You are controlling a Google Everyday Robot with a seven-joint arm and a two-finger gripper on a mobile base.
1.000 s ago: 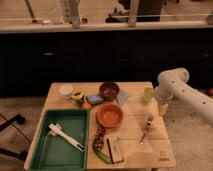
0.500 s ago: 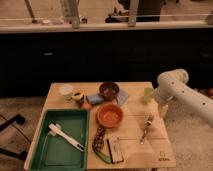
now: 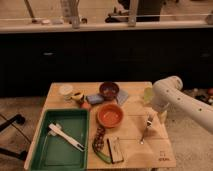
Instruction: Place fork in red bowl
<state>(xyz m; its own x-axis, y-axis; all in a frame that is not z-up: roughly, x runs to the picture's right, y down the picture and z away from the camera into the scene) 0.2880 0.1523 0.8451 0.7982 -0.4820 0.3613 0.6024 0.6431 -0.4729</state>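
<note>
The slim silvery fork (image 3: pixel 145 133) lies on the wooden table (image 3: pixel 131 151), right of the round red bowl (image 3: pixel 110 115). The gripper (image 3: pixel 151 118) hangs just above it; I cannot tell how wide it is.

Warm, dim indoor light falls from above on the wooden table (image 3: pixel 131 145), while the cabinets (image 3: pixel 100 60) at 12 o'clock lie in deep shadow. The white arm (image 3: pixel 172 95) glows brightest, with its gripper (image 3: pixel 150 119) at the table's 3 o'clock side.

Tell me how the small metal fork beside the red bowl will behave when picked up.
The fork looks slim and metallic, so probably stiff and light. Lying flat on the wooden table, it likely offers little to pinch and may slide. The gripper hangs just over its far end.
</note>
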